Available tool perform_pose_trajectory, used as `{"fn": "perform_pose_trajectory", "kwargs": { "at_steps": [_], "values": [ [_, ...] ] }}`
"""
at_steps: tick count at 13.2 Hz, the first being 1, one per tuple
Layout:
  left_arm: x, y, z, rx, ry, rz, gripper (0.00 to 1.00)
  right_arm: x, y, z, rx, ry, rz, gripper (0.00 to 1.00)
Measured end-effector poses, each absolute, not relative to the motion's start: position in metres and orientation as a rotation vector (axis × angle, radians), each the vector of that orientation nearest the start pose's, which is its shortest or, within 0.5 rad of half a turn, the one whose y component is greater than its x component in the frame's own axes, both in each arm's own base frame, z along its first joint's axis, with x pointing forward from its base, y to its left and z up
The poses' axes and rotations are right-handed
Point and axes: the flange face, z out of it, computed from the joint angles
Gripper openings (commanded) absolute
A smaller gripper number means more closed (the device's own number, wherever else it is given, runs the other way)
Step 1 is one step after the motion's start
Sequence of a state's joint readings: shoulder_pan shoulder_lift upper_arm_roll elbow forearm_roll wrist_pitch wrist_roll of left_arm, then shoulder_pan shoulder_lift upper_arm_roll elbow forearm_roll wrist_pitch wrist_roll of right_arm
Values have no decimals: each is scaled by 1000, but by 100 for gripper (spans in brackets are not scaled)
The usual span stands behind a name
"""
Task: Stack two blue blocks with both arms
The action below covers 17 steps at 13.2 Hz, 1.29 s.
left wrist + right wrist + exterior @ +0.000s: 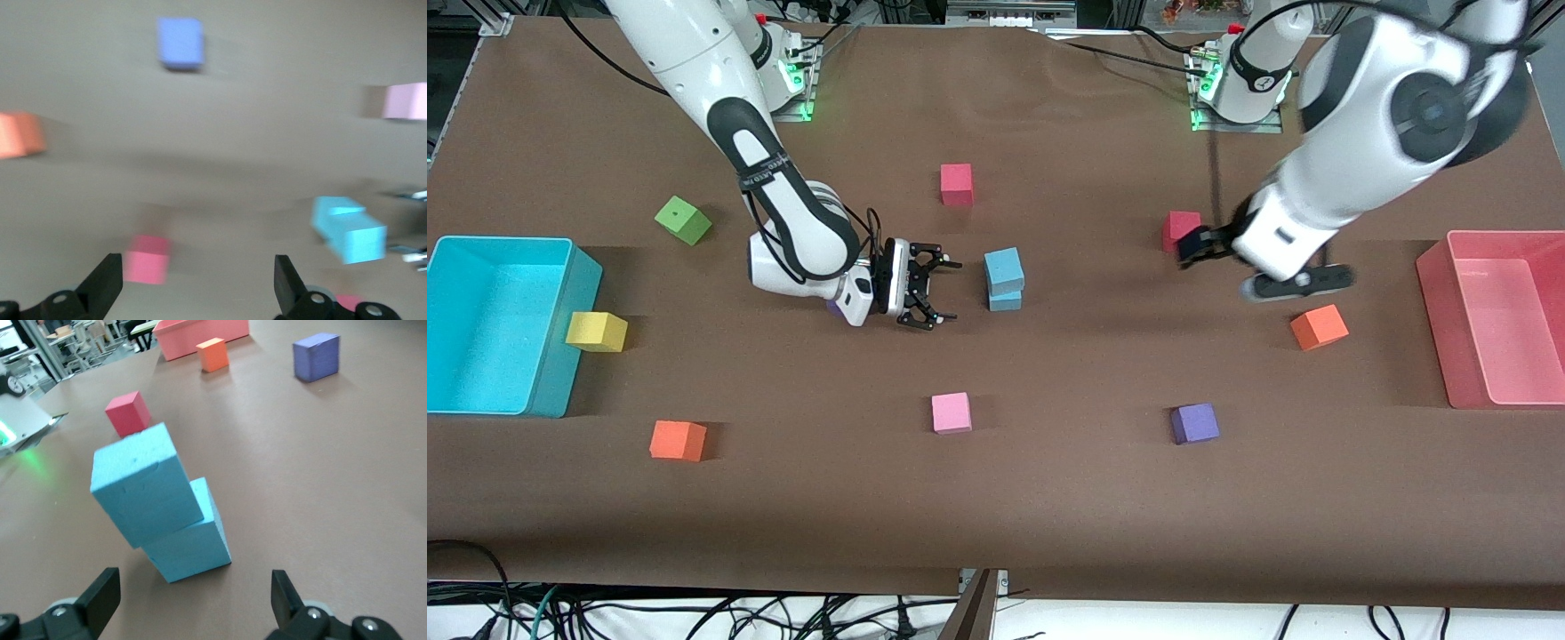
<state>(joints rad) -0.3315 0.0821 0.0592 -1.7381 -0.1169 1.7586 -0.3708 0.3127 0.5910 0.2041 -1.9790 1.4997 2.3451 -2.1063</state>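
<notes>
Your right wrist view shows what the front view flattens: the upper light sky-blue foam cube [145, 483] sits skewed, overhanging the lower light sky-blue foam cube [190, 537] mid-table, with the right gripper [927, 286] released beside them and the left gripper [1199, 245] spread near the red foam cube [1181, 228].

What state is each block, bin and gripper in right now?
Top blue block: stacked on the lower one, skewed.
Lower blue block: on the table.
Right gripper: open, empty, beside the stack.
Left gripper: open, empty, over the red block.
Cyan bin: empty.
Pink bin: empty.
</notes>
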Motion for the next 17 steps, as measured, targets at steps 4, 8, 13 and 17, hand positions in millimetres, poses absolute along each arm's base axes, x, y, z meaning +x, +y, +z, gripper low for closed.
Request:
{"fn": "perform_pose_trajectory", "kwargs": {
  "at_steps": [4, 8, 13, 17],
  "values": [
    [531, -97, 576, -3185, 34, 58, 100, 510, 292, 215, -1838, -1224, -658, 100],
    [539, -77, 569, -3183, 39, 82, 100, 529, 241, 235, -1929, -1159, -708, 100],
    [541, -81, 579, -3154, 65, 124, 100, 570, 129, 268, -1956, -1220, -583, 100],
    [541, -90, 573, -3100, 109, 148, 100, 587, -9, 309, -2027, -1254, -476, 100]
  ]
}}
